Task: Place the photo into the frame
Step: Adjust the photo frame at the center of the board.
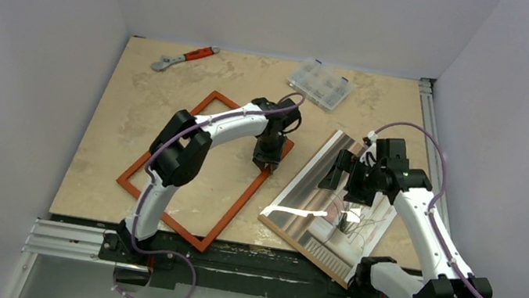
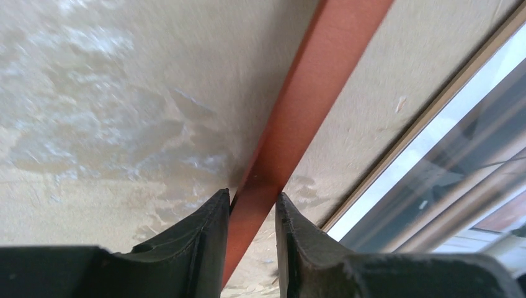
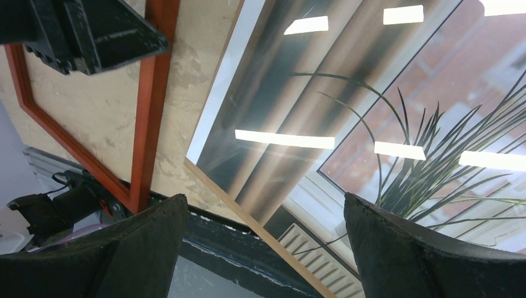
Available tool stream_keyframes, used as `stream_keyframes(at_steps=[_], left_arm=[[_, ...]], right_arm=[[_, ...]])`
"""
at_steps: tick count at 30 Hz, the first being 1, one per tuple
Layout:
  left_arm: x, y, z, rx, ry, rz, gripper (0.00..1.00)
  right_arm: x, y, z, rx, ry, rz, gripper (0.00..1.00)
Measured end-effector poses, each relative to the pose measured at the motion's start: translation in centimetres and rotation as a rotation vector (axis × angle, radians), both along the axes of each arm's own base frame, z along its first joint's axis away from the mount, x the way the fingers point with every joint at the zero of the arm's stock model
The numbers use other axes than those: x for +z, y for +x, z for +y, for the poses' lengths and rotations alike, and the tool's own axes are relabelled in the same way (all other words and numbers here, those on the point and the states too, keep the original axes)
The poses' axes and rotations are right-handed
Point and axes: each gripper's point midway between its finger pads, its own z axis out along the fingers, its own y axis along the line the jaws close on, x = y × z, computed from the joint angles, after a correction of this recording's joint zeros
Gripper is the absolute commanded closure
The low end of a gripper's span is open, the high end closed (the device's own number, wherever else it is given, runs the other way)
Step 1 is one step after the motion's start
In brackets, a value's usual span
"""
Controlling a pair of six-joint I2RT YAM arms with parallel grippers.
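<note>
The red-orange frame [image 1: 237, 208] lies flat on the table at left centre. My left gripper [image 1: 268, 164] is down on its far right rail, near the corner. In the left wrist view the jaws [image 2: 251, 195] straddle the rail [image 2: 310, 99] closely and are shut on it. The photo [image 1: 311, 188], plant picture up and glossy with glare, lies to the right on a brown backing board [image 1: 302, 246]. My right gripper [image 1: 348, 179] hovers over the photo [image 3: 347, 99], open wide and empty [image 3: 262, 197]. The frame also shows in the right wrist view [image 3: 149, 112].
A red-handled wrench [image 1: 184, 58] and a clear compartment box [image 1: 321, 83] lie at the back of the table. The board's near corner overhangs the table's front edge [image 3: 248, 221]. A metal rail [image 1: 428, 118] runs along the right side.
</note>
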Motion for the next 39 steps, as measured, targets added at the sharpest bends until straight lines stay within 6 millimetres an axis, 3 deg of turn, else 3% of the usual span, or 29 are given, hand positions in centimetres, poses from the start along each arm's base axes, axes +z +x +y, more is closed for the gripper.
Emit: stream_keyframes(at_steps=[3, 5, 10, 14, 18, 24, 27, 32, 39], left_arm=[[0.3, 1.8, 0.2, 0.054, -0.052, -0.003, 0.79], [0.5, 3.4, 0.7, 0.104, -0.085, -0.012, 0.73], [1.6, 7.2, 1.2, 0.198, -0.144, -0.060, 0.26], [2.4, 7.6, 0.7, 0.205, -0.163, -0.083, 0.04], [3.1, 5.2, 1.7, 0.184, -0.125, -0.105, 0.00], [7.8, -0.4, 2.5, 0.105, -0.123, -0.188, 0.00], [9.0, -3.0, 2.4, 0.057, -0.119, -0.223, 0.01], [6.4, -6.9, 4.2, 0.020, -0.024, -0.188, 0.04], [3.2, -10.3, 5.9, -0.015, 0.075, -0.141, 0.08]], right_arm=[[-0.2, 0.0, 0.0, 0.001, -0.002, 0.009, 0.05], [-0.4, 0.1, 0.0, 0.002, -0.004, 0.016, 0.05], [-0.8, 0.1, 0.0, 0.007, -0.009, 0.033, 0.04], [-0.8, 0.1, 0.0, 0.010, -0.009, 0.031, 0.04], [-0.6, 0.1, 0.0, 0.012, -0.008, 0.020, 0.03], [1.1, -0.6, -0.1, 0.017, 0.001, -0.054, 0.03], [1.6, -1.4, -0.2, 0.019, 0.011, -0.087, 0.03], [1.3, -3.0, -0.3, 0.023, 0.020, -0.085, 0.04], [1.4, -3.8, 0.0, 0.025, 0.041, -0.077, 0.04]])
